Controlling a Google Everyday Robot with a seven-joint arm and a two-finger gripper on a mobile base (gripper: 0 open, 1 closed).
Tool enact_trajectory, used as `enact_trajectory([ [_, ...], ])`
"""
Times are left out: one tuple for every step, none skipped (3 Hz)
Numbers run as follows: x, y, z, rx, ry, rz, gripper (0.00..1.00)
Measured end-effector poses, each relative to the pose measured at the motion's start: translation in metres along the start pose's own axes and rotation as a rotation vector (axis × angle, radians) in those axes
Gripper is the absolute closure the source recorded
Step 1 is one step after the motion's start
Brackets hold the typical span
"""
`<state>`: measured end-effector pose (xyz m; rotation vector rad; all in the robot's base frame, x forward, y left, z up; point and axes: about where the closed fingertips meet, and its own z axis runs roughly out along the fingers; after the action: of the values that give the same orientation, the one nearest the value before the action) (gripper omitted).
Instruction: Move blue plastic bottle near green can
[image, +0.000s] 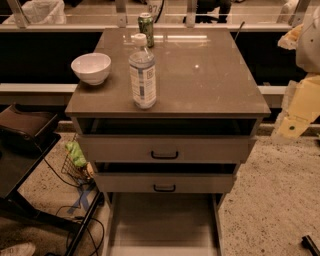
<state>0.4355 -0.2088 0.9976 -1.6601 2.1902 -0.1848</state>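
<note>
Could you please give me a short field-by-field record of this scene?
surface: brown cabinet top, three drawers below
blue plastic bottle: upright, near front edge
green can: upright, at back edge, apart from bottle
white bowl: left edge of top
end effector: right of cabinet, away from bottle

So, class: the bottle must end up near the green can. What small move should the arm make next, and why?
Probably swing the gripper across toward the blue plastic bottle. The gripper hangs beyond the table's right edge, far from the bottle, which stands upright near the front edge while the green can stands at the back, apart from it.
</note>
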Motion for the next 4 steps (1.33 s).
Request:
enact_trajectory([
  [0.0,0.0,0.0,0.0,0.0,0.0,0.0],
  [-0.007,-0.011,0.011,0.02,-0.083,0.012,0.0],
  [-0.019,-0.029,0.038,0.048,-0.252,0.036,0.0],
  [-0.024,-0.038,0.063,0.085,-0.439,0.093,0.0],
])
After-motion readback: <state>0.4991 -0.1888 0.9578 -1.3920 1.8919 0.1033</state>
